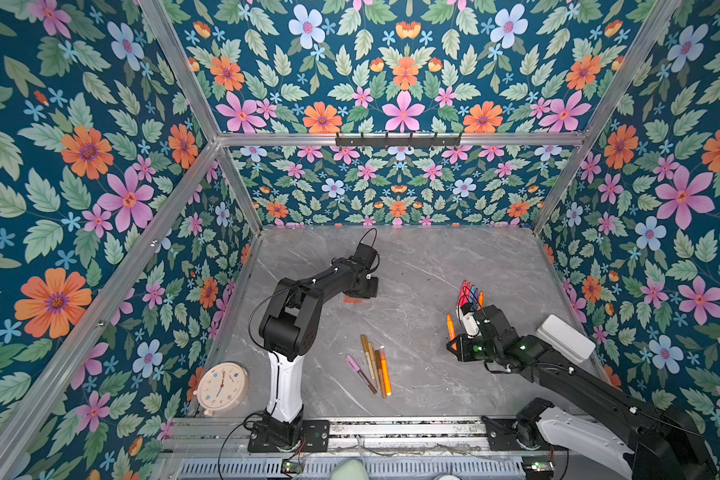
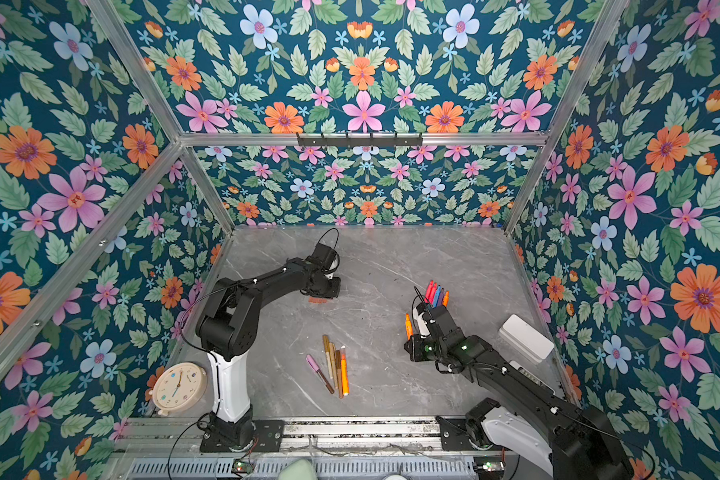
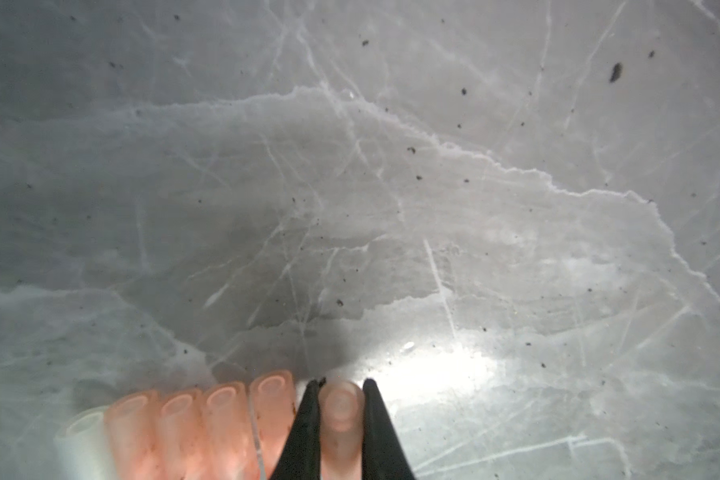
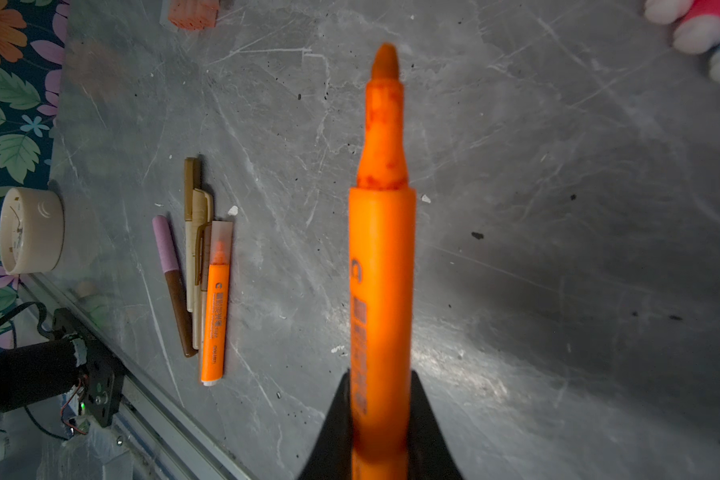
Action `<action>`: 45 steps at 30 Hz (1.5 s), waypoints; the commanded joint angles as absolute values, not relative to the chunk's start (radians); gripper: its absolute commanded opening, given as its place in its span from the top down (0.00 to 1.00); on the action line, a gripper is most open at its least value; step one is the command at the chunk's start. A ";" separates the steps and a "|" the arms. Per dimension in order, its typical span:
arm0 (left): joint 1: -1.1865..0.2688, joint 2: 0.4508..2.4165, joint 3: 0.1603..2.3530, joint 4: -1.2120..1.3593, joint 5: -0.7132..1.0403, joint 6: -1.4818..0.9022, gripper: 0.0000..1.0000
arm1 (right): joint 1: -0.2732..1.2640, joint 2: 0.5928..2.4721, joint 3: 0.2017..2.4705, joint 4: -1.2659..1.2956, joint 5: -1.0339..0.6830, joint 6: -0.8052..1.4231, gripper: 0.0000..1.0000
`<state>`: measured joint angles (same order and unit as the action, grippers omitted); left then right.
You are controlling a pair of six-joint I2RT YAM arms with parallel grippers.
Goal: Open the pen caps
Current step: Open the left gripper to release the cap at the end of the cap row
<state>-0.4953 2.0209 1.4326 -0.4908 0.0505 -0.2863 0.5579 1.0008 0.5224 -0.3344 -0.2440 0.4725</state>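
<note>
The left gripper (image 3: 340, 384) was clamped on a translucent orange cap (image 3: 341, 419), low and just beside the row of loose caps (image 3: 208, 415), while the right gripper (image 4: 381, 376) pinched the uncapped orange highlighter (image 4: 381, 249); next, I judge, the left jaws should release the cap gently.

A C-shaped mark and dark print are seen on the held orange highlighter (image 4: 382, 291) and the lying orange highlighter (image 4: 214, 320); nothing is legible.
</note>
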 commanded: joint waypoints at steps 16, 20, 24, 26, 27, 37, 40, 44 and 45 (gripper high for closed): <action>-0.629 2.113 1.605 -0.732 -0.278 -0.305 0.84 | 0.558 0.997 0.522 -0.321 -0.247 0.463 1.00; -0.646 2.149 1.642 -0.780 -0.300 -0.338 0.87 | 0.559 0.987 0.516 -0.323 -0.245 0.457 1.00; -0.661 2.150 1.650 -0.782 -0.328 -0.357 0.81 | 0.558 0.960 0.504 -0.332 -0.244 0.456 1.00; -0.664 2.152 1.653 -0.790 -0.342 -0.361 0.79 | 0.558 0.943 0.498 -0.336 -0.241 0.456 1.00; -0.666 2.154 1.656 -0.795 -0.347 -0.365 0.79 | 0.559 0.936 0.495 -0.339 -0.241 0.456 1.00; -0.673 2.164 1.648 -0.830 -0.415 -0.387 0.72 | 0.558 0.883 0.467 -0.345 -0.242 0.457 1.00; -0.674 2.163 1.646 -0.831 -0.419 -0.387 0.65 | 0.558 0.870 0.463 -0.345 -0.243 0.457 1.00; -0.675 2.156 1.645 -0.827 -0.422 -0.386 0.65 | 0.557 0.868 0.461 -0.344 -0.238 0.459 1.00; -0.675 2.153 1.645 -0.825 -0.422 -0.386 0.65 | 0.557 0.868 0.461 -0.345 -0.234 0.460 1.00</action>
